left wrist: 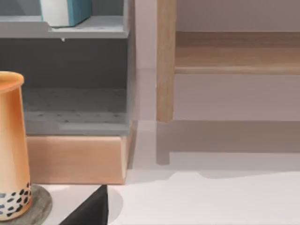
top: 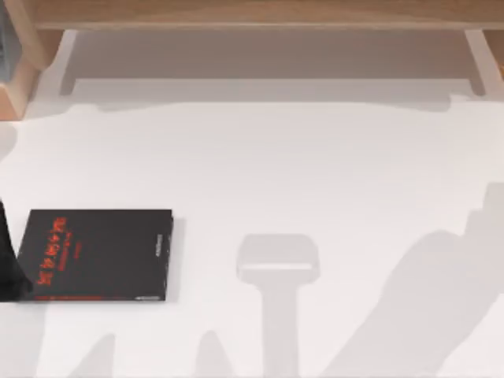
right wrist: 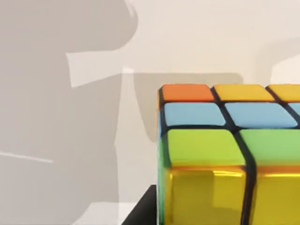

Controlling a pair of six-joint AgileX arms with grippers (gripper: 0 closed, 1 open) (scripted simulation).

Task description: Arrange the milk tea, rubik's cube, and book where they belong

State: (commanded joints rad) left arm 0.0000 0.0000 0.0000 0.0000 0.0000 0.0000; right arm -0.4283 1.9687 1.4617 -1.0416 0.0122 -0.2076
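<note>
White tabletop (top: 315, 173) is what you see most of from above, crossed by arm shadows. A wooden frame runs along its far edge. At the far left corner stands the wooden shelf unit (left wrist: 75, 159), with grey compartments.

Next in size is the black book (top: 94, 256) with red characters. It lies flat near the table's left side and is one of your three things, still to be put where it belongs.

A box-like thing, light blue with a white edge, stands on the upper grey shelf. The milk tea (left wrist: 9, 150), an orange cup with dark pearls at its foot, stands upright on a round grey coaster (left wrist: 40, 206) in front of the unit's base. That looks finished.

The rubik's cube (right wrist: 220, 154) and the book are what remain. The cube sits very close under the right wrist camera, with pale table behind it, and it is lifted off the table. I cannot tell where it belongs.

Your left arm (top: 6, 260) is a dark shape at the table's left edge, touching or just beside the black book. Its camera looks low and level toward the shelf. Your right arm hangs right over the cube. I cannot tell whether the left gripper is apart, together or clamped on anything; the right one holds the cube, so check the cube grip before you move.
</note>
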